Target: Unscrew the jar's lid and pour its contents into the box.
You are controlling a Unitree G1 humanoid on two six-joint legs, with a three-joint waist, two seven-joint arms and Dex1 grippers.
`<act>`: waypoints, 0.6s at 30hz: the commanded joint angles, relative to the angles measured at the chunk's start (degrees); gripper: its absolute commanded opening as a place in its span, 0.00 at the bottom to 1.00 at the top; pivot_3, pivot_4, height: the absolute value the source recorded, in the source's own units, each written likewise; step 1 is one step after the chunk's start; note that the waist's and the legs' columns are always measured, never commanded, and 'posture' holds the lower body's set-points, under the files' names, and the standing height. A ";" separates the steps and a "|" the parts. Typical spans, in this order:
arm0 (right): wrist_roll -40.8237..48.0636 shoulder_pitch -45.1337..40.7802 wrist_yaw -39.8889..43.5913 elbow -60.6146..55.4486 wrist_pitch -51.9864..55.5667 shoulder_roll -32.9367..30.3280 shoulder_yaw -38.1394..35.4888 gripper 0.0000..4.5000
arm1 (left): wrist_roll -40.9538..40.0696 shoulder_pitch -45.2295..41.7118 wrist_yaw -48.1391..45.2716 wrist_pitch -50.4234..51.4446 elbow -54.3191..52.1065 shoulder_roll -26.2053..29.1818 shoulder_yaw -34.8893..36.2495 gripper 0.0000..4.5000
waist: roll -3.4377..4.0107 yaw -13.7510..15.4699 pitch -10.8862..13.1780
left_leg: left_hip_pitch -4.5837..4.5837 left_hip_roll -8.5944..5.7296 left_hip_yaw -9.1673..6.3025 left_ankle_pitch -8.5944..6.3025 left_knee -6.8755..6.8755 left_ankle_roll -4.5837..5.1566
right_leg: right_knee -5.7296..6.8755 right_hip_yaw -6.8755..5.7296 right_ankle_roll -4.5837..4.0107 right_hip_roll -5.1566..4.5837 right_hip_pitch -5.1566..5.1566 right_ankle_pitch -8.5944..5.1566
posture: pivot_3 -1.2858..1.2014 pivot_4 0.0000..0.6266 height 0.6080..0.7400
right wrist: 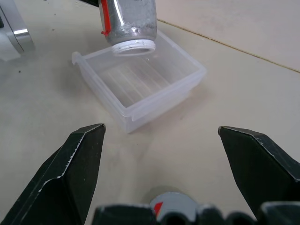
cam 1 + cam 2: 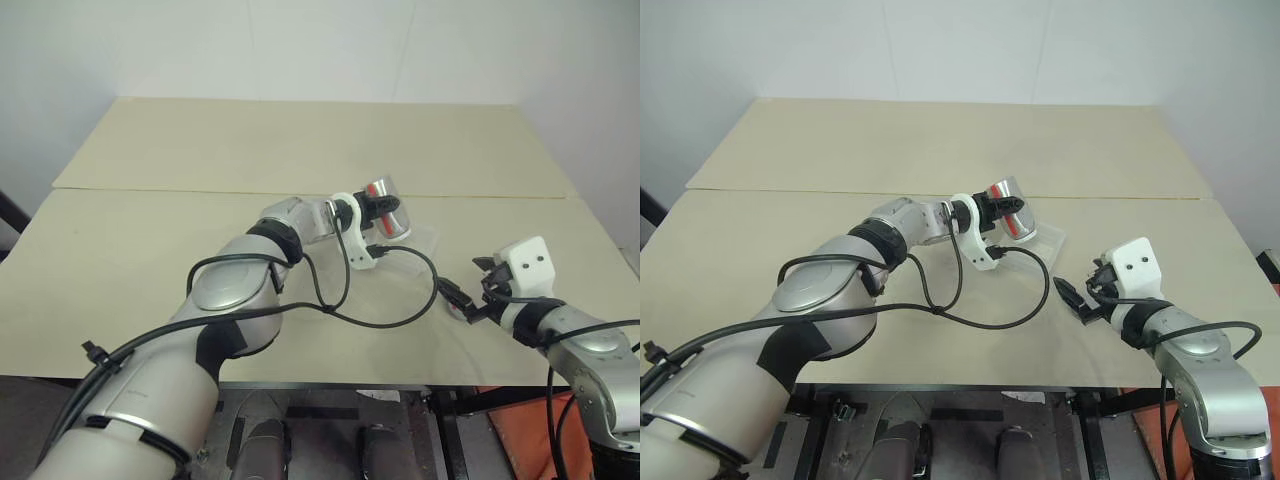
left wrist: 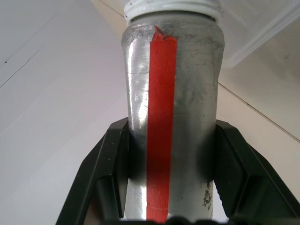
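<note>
Head cams look down over the table (image 2: 150,240); each wrist cam sits super close, both catching the jar (image 1: 127,23).

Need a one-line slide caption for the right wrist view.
Open right end effector faces the clear box while the uncapped jar tips over it.

My jar (image 3: 171,117) is silvery grey with one red stripe down its side and a white threaded rim. The box (image 1: 154,89) is clear, milky plastic. The lid (image 1: 171,204) is grey with a red mark. My fingers (image 1: 75,173) are black; the table (image 2: 150,260) is pale beige.
</note>
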 commanded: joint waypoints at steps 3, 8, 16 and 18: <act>-0.48 -0.77 0.57 -0.48 -1.86 -0.26 0.54 0.99 | -21.04 1.36 -19.48 -5.56 -0.28 0.41 20.24 0.47 | 0.01 -0.06 -0.01 | 0.00 0.00 0.01 0.00 0.01 0.00 | 0.02 0.00 0.00 -0.01 -0.02 0.00 | 0.52 0.24 1.00; 0.14 -1.70 0.78 0.33 -2.09 0.35 0.07 0.99 | -48.76 6.94 -46.94 -0.16 -1.67 -2.84 47.02 0.47 | 0.04 -0.16 -0.02 | 0.03 0.01 0.01 0.01 0.07 0.00 | 0.12 -0.01 -0.01 -0.01 0.00 0.00 | 0.52 0.24 1.00; -0.25 -3.43 1.97 1.45 -2.09 -0.71 1.23 0.99 | -60.06 10.04 -55.41 5.48 -4.02 -4.07 59.83 0.47 | 0.04 -0.18 -0.02 | 0.04 0.00 -0.04 0.01 0.12 0.02 | 0.17 -0.02 -0.01 0.00 0.07 0.01 | 0.52 0.24 1.00; -0.02 -3.60 2.23 1.24 -1.82 -0.95 0.89 0.99 | -55.44 9.49 -51.68 2.60 -4.28 -2.69 55.86 0.47 | 0.04 -0.14 -0.02 | 0.06 -0.02 -0.06 0.01 0.12 0.02 | 0.19 -0.02 0.00 0.00 0.09 0.01 | 0.52 0.24 1.00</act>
